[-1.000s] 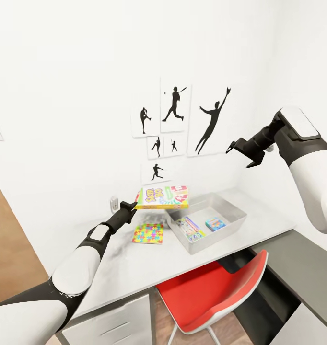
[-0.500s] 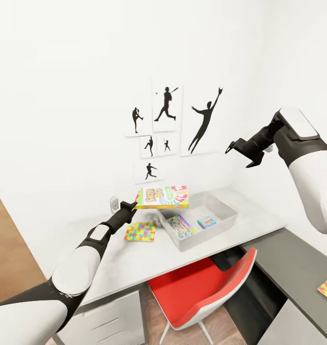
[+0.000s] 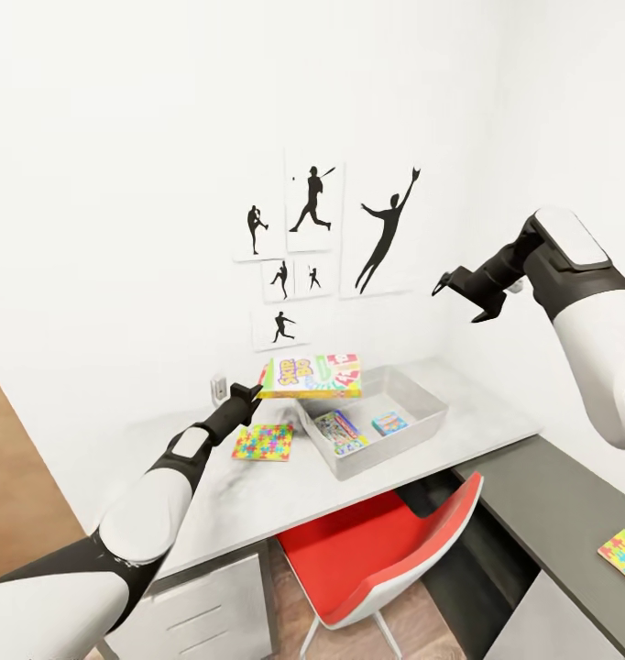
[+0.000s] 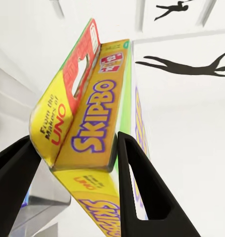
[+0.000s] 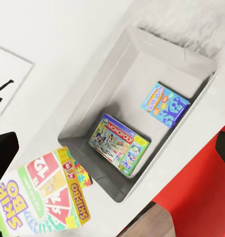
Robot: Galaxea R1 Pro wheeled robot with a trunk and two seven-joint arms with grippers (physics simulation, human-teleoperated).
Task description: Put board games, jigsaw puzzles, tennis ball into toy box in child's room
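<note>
My left gripper (image 3: pixel 255 392) is shut on the end of the Skip-Bo board game (image 3: pixel 311 376), held level above the table (image 3: pixel 257 500) at the far-left corner of the grey toy box (image 3: pixel 413 396). In the left wrist view both black fingers (image 4: pixel 142 182) clamp the box's yellow edge (image 4: pixel 92 123). A Monopoly box (image 5: pixel 119 144) and a small blue game box (image 5: pixel 164 104) lie inside the toy box (image 5: pixel 142 69). One jigsaw puzzle (image 3: pixel 263 442) lies on the table left of the toy box, another (image 3: pixel 624 557) on the dark lower section. My right gripper (image 3: pixel 457 295) hangs open, high above the toy box. The tennis ball and bed are out of view.
A red chair (image 3: pixel 386 550) is tucked under the desk in front of the toy box. White drawers (image 3: pixel 202 610) sit below the desk's left end. Baseball silhouette pictures (image 3: pixel 312 238) hang on the wall behind, with a wall outlet (image 3: pixel 219 389) near my left gripper.
The view has panned, sliding the desk and pictures left and bringing the second jigsaw into sight. Both arms hold the same pose, Skip-Bo still gripped.
</note>
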